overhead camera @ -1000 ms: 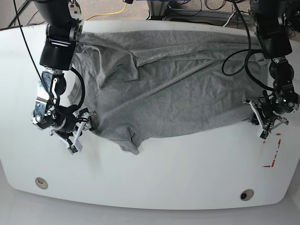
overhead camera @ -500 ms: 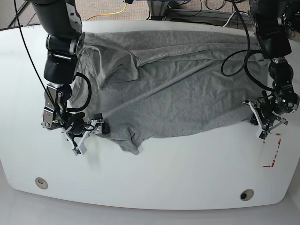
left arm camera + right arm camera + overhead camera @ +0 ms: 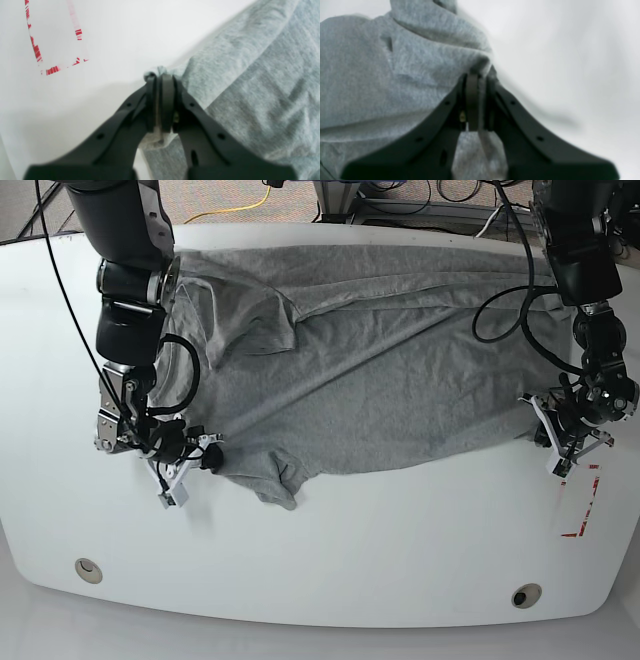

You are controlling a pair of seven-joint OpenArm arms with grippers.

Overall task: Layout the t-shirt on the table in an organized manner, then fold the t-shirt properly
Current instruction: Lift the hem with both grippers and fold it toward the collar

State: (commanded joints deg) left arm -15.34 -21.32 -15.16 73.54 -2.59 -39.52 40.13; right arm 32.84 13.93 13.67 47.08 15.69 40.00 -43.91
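Observation:
The heather-grey t-shirt (image 3: 380, 370) lies spread across the white table (image 3: 400, 550), rumpled, with a sleeve folded over near the upper left and a bunched flap at its front edge. No lettering shows. My right gripper (image 3: 209, 458) is at the shirt's front-left corner. In the right wrist view this right gripper (image 3: 477, 75) is shut on a bunched fold of the t-shirt (image 3: 382, 75). My left gripper (image 3: 542, 430) is at the shirt's right edge. In the left wrist view the left gripper (image 3: 160, 80) is shut on the hem of the t-shirt (image 3: 250, 75).
A worn red tape outline (image 3: 580, 515) lies just in front of my left gripper and shows as the red tape outline (image 3: 37, 52) in the left wrist view. Two round holes (image 3: 88, 568) (image 3: 526, 595) sit near the table's front edge. Cables hang behind the table.
My right gripper has moved rightward and slightly toward the front edge, closing on the shirt's front-left corner. The left gripper has held still.

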